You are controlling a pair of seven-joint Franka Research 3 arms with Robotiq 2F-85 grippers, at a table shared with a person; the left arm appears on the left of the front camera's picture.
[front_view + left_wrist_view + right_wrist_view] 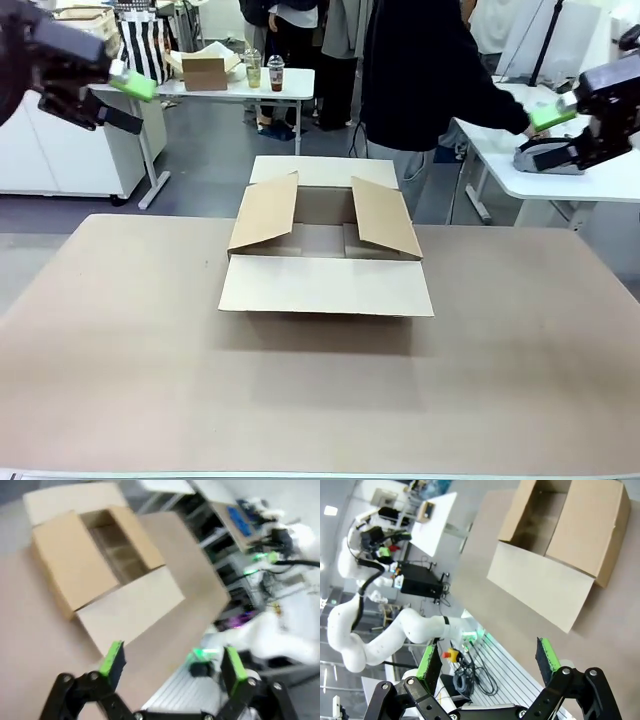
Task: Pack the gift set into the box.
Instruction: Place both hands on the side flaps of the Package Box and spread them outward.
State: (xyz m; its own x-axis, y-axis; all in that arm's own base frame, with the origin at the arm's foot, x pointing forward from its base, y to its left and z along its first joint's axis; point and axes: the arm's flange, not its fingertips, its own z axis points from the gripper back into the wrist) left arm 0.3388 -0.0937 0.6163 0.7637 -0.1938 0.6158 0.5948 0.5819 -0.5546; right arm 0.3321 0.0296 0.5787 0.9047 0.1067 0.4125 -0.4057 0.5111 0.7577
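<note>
The box [325, 285] is a shallow brown cardboard carton in the middle of the table, its front and back flaps folded outward, its side flaps leaning inward, and its inside looking bare. It shows too in the left wrist view [100, 575] and the right wrist view [555, 555]. My left gripper [125, 100] hangs high at the far left, open, nothing between its green pads [113, 657]. My right gripper [565, 130] is raised at the far right, open and holding nothing [490, 662]. The gift set is out of view.
A person in a dark top [420, 70] stands behind the box, reaching toward a white side table [560, 170] at right. Another white table [230, 85] with cups and a small carton stands far behind. Bare tabletop [320, 400] surrounds the box.
</note>
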